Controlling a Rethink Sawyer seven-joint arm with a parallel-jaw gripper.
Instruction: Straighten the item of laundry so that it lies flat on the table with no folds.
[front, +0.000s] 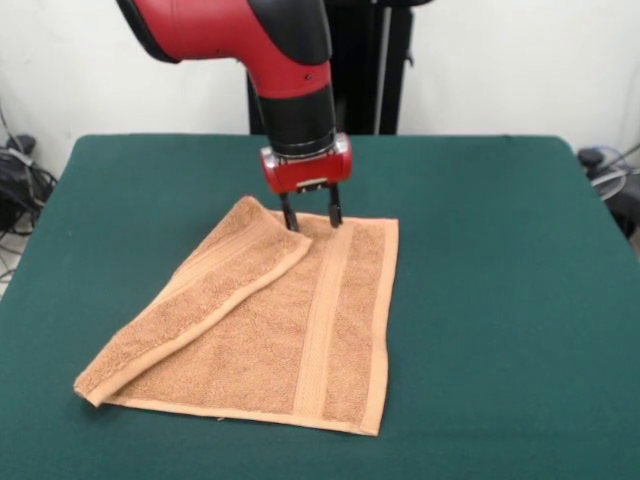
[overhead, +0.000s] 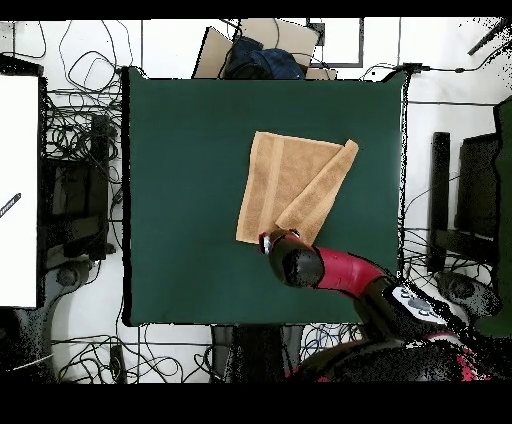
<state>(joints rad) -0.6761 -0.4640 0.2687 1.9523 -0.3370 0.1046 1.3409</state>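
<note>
Pincer: gripper (front: 311, 214) on the red and black arm (front: 290, 75), its two dark fingers (front: 289, 214) pointing down and standing wide open, tips at the towel's far edge; they pinch no cloth.
Pincer, overhead: gripper (overhead: 268, 240) at the towel's edge nearest the robot's base, largely hidden under the arm's wrist.
Task item: peach-orange towel (front: 300, 330) lying on the table, a little toward the camera from centre in the front view.
Fold: one side turned over as a long diagonal flap (front: 200, 300) resting on the towel's own surface, running from beside the gripper to the near left corner.
Weave: woven band (front: 325, 310) running from the far edge to the near edge, on the flat part right of the flap.
Writing and labels: none readable in either view.
Support: dark green table (front: 500, 300), bare cloth on all sides of the towel.
Surroundings, front: black cables and equipment (front: 20, 180) beyond the table's left edge; black pedestal (front: 370, 60) behind the arm.
Surroundings, overhead: tangled cables (overhead: 80, 200) beside the table; cardboard (overhead: 215, 50) and dark cloth (overhead: 260, 60) beyond the far edge.
Obstruction: arm covers the towel's edge at the gripper in the overhead view.
</note>
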